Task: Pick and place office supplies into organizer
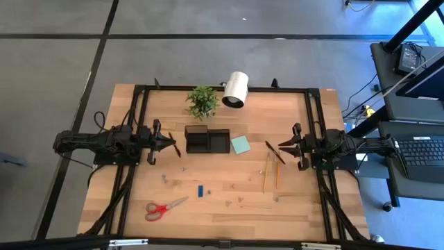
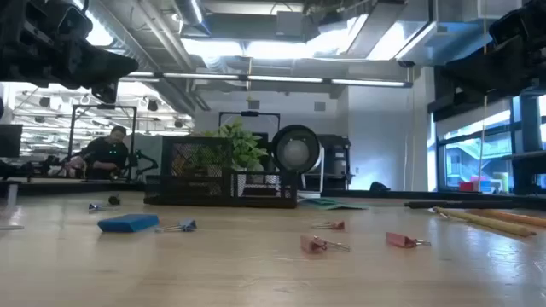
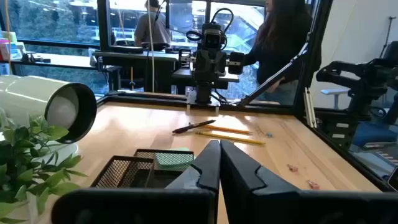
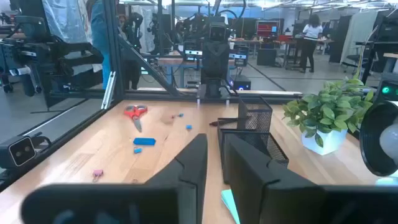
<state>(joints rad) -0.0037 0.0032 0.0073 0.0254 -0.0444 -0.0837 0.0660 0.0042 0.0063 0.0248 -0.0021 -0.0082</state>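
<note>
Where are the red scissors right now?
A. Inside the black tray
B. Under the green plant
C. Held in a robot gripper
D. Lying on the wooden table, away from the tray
D: the high view shows the red scissors lying flat on the table near its front left corner, well apart from the black tray and from both grippers.

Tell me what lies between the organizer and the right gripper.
In the high view: the teal note pad beside the organizer, then a dark pen just before the right gripper.
</note>
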